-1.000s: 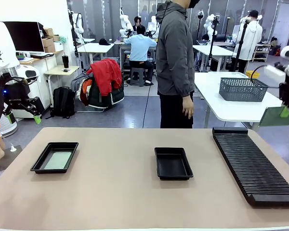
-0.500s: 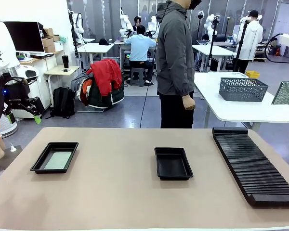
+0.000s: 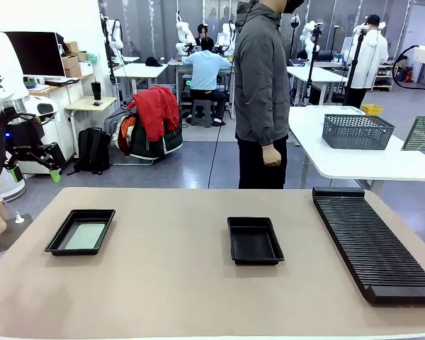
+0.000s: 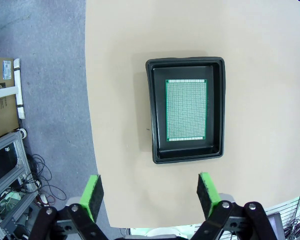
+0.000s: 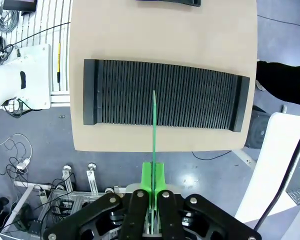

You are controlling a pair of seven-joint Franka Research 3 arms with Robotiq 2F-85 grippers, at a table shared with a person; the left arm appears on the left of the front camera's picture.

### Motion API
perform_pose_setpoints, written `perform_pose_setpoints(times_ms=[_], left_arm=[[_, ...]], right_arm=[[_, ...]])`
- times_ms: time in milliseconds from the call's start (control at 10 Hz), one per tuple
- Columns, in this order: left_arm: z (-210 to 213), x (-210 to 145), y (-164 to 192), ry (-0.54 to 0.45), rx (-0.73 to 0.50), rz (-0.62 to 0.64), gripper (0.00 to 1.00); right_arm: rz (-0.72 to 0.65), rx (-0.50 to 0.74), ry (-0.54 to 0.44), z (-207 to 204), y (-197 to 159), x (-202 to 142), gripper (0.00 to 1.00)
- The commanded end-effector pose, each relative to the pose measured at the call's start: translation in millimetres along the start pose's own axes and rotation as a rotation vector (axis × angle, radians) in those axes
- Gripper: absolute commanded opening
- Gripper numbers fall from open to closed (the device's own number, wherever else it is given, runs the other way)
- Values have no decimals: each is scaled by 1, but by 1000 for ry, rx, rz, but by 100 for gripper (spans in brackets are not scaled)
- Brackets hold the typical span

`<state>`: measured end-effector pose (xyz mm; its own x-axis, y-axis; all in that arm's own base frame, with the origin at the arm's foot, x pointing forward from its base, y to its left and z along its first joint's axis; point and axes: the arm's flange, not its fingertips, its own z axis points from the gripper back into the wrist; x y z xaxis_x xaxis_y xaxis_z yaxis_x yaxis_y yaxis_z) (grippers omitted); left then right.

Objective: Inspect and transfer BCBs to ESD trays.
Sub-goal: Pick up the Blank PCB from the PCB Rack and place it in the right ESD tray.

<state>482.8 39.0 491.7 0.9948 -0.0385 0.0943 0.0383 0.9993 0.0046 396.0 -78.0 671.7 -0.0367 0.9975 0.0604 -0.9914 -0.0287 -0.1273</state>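
Lifted higher since earlier, the right gripper (image 5: 153,176) clamped a BCB (image 5: 154,117) edge-on above the slotted rack (image 5: 115,105) at frame centre. Left gripper (image 4: 150,192) hung open, empty, over an ESD tray (image 4: 151,115) holding a second board (image 4: 186,111).

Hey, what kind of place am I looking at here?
Most likely a robotics lab or test workshop: a BCB lies in a black ESD tray, a long slotted rack sits on the table, and a white workbench and a monitor stand behind.
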Motion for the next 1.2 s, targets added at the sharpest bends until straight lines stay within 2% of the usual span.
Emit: perform_pose_setpoints(times_ms=[0, 700, 800, 1100], left_arm=[[0, -1, 1, -6, -3, -6, 100], [0, -1, 1, -6, -3, -6, 100], [0, -1, 1, -6, -3, -6, 100], [0, -1, 1, -6, -3, -6, 100]], right_arm=[[4, 1, 3, 0, 1, 2, 0], [4, 1, 3, 0, 1, 2, 0], [1, 0, 0, 0, 0, 0, 3], [-361, 34, -208, -3, -34, 6, 3]])
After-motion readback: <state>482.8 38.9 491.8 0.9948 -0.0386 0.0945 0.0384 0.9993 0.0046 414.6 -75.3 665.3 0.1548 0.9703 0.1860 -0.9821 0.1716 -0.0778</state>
